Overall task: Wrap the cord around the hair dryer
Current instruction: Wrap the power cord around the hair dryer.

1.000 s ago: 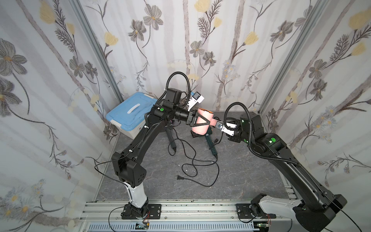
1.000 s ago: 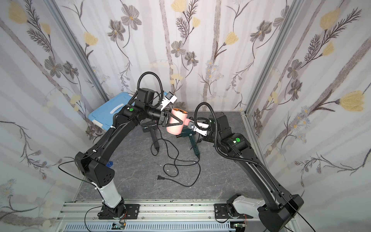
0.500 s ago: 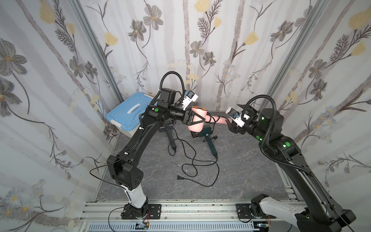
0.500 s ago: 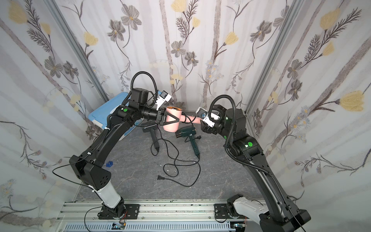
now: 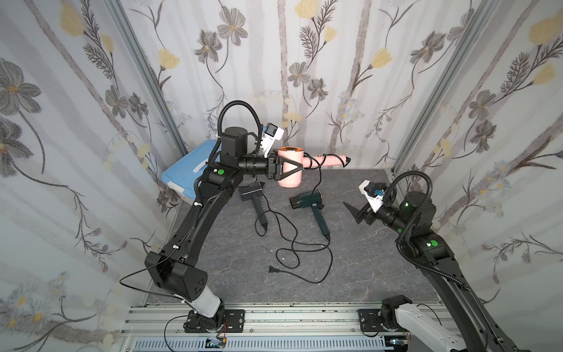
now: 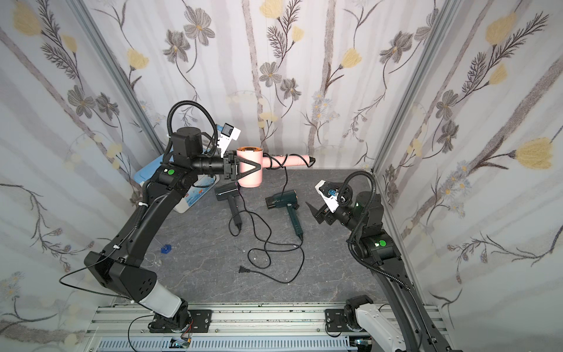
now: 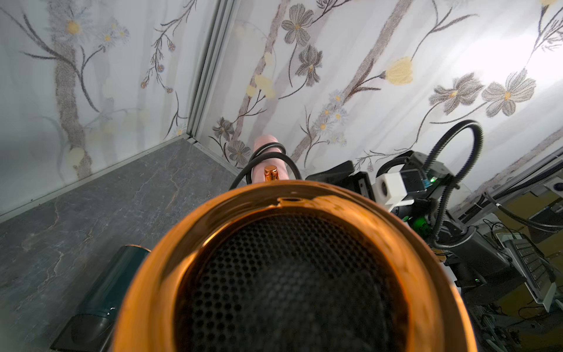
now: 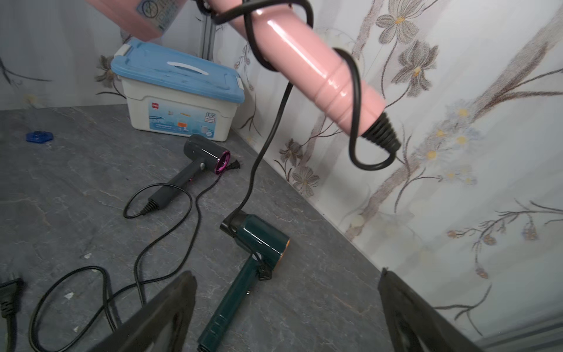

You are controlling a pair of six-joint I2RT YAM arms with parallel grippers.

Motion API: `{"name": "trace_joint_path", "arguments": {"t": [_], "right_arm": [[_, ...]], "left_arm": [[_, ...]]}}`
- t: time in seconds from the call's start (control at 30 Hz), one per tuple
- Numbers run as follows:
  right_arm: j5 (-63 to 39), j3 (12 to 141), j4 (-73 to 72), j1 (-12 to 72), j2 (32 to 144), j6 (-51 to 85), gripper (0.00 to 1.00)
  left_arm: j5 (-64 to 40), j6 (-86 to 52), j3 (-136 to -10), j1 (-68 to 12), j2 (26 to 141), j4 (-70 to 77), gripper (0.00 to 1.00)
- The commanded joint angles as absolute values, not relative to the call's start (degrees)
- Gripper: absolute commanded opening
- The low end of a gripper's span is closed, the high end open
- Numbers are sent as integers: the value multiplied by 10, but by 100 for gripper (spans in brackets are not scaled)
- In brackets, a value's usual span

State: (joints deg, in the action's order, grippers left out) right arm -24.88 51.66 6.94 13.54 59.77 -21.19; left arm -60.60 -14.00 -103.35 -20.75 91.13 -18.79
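My left gripper (image 5: 297, 167) is shut on the barrel of a pink hair dryer (image 5: 291, 180) and holds it up above the back of the table. Its handle (image 6: 292, 160) points level to the right. The black cord (image 8: 268, 131) loops loosely round that handle, leaves the strain relief at its end in a small bend, and hangs down to the table. The left wrist view is filled by the dryer's copper-rimmed rear grille (image 7: 292, 274). My right gripper (image 5: 355, 211) is open and empty, lower and well to the right of the handle, fingers (image 8: 170, 311) spread wide.
A dark green hair dryer (image 5: 307, 199) and a dark grey one (image 5: 253, 195) lie on the table under the pink one, their cords tangled toward a plug (image 5: 272, 269). A blue-lidded box (image 5: 185, 173) stands at the back left. A small blue piece (image 6: 165, 249) lies at the left.
My right gripper has opened, let go near the pink handle, and pulled back to the right and down. The left arm has lifted the dryer, its handle now level.
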Motion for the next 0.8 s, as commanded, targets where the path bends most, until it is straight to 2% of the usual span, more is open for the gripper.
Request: {"name": "trace_joint_path", "arguments": {"t": [0.0,0.17,0.37,0.53,0.77], "right_arm": [[-320,471,-48,135,604,-138,93],[-370,401,-184,135,633,-87,92],[-428,398,-298,139,714,-42,90],[-449,412,-369,162,781,0,87],[-477,455,-389,219,849,26,82]], "left_arm": [[-629,-188,-1023,-206,899,-64,0],[-643,-245,-1000,-207,886,23,0],[-647,-274,-987,-208,875,70,0],[-642,-285,-981,-212,870,89,0],[-639,-300,-983,-213,873,110,0]]}}
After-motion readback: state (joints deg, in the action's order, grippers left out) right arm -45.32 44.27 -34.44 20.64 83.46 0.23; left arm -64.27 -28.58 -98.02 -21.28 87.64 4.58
